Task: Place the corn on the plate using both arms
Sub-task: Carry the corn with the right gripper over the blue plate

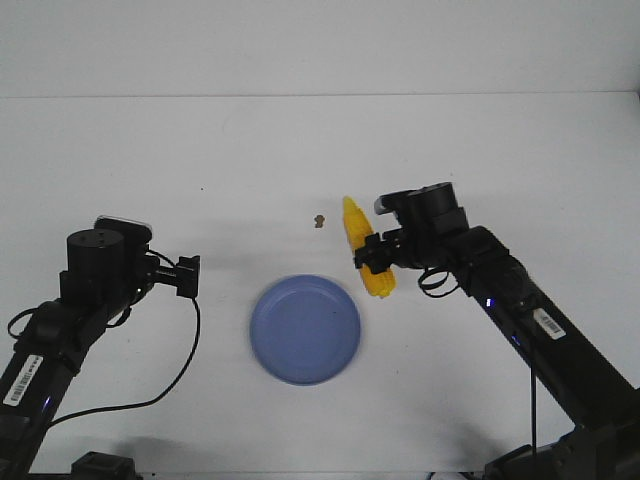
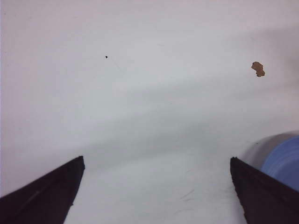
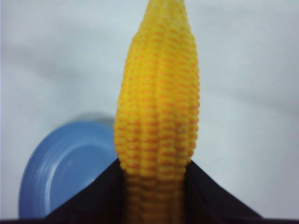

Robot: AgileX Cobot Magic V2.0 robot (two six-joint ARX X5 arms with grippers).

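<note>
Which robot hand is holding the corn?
The right gripper. Its fingers are shut on the corn, beside the plate. The left gripper is open and holds nothing.

The front camera is looking forward and down from above the robot's base, taking in the whole white surface (image 1: 300,150) with both arms from well back. The left wrist camera is sitting low behind its fingers (image 2: 46,196), facing across bare surface, catching the plate (image 2: 285,161) at one edge and a small brown speck (image 2: 257,69); the front view is showing both too. The right wrist camera is pressing very near the corn (image 3: 159,121), which is filling the middle of its frame, with the plate partly visible behind.
</note>
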